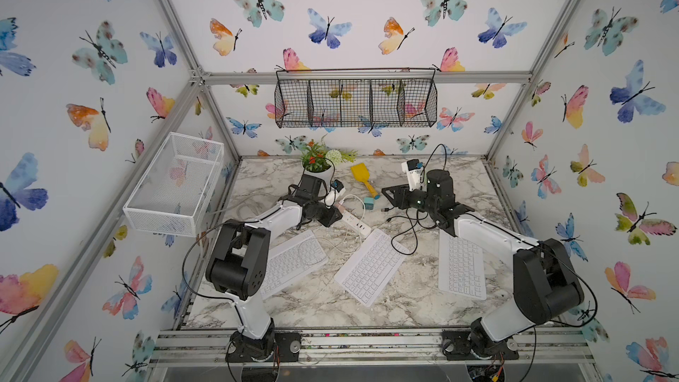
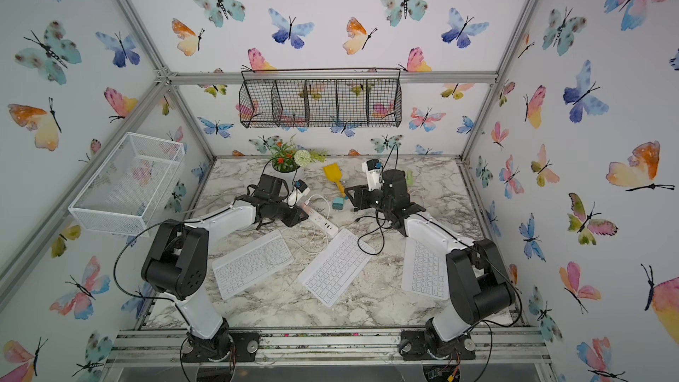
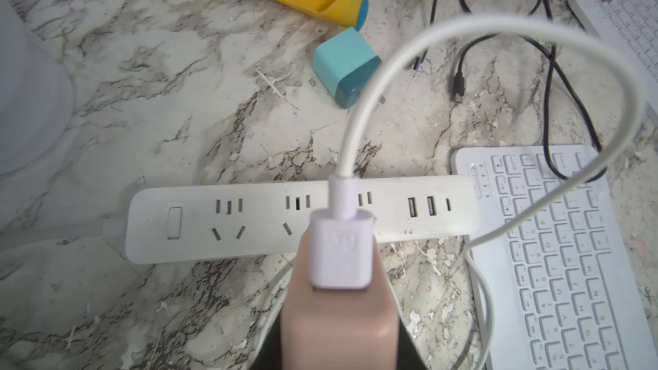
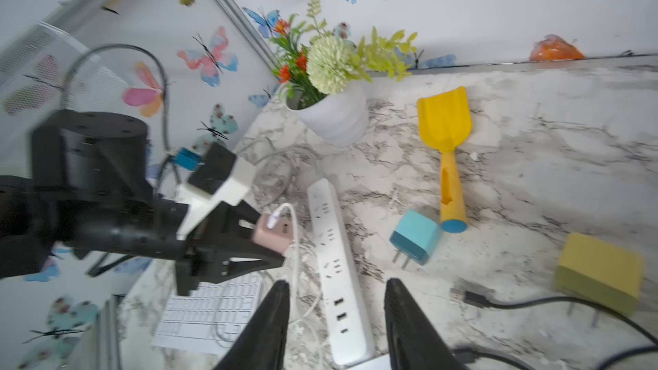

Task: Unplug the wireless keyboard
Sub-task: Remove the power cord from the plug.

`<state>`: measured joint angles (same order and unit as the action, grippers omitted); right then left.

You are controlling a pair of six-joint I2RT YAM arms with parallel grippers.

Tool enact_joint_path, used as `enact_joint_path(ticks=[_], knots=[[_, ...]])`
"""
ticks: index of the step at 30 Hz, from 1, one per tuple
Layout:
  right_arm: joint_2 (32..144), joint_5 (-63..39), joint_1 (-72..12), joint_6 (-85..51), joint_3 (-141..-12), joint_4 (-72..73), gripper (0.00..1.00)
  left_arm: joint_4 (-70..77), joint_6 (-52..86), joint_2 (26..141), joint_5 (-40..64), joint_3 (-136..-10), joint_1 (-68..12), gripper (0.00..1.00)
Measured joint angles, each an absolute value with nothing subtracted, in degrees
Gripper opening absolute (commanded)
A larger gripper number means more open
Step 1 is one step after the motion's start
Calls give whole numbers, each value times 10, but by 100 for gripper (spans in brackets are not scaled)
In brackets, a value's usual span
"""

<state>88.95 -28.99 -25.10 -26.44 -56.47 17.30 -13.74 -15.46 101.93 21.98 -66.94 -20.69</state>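
Three white keyboards lie on the marble table: left [image 1: 294, 262], middle [image 1: 371, 266] and right [image 1: 461, 266]. My left gripper [image 1: 336, 209] is shut on a pink charger block [image 3: 338, 332], held just off the white power strip [image 3: 249, 222]. A white USB plug [image 3: 340, 254] sits in the block. Its white cable [image 3: 498, 30] loops down toward the left and middle keyboards; where it ends is not visible. My right gripper [image 4: 336, 282] hovers open to the right of the strip, with nothing between its fingers.
A teal charger block [image 4: 414, 236], a yellow-green block [image 4: 601, 272] and a loose black cable [image 4: 470, 295] lie by the strip. A yellow shovel [image 1: 362, 176] and a flower pot [image 1: 319, 167] stand behind. A white mesh basket [image 1: 176, 185] hangs on the left wall.
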Motion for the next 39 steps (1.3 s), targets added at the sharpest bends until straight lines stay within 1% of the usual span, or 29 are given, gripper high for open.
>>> enact_joint_path(ticks=[3,7,13,21,26,31,39], knots=[[875,-332,-264,-327,-546,214,44,-136,-133,1022,211,-679,-207,0],[878,-371,-301,-382,-545,249,44,-131,-116,1022,204,-689,-212,0],[921,-403,-343,-430,-559,293,43,-129,-110,1022,196,-703,-227,0],[999,-387,-345,-479,-561,344,42,-124,-110,1021,194,-695,-234,0],[1040,-382,-345,-498,-584,379,42,-121,-111,1013,199,-678,-234,0],[1069,-374,-345,-509,-602,390,44,-111,-111,989,208,-659,-237,0],[1104,-361,-345,-516,-629,397,44,-101,-110,974,209,-648,-243,0]])
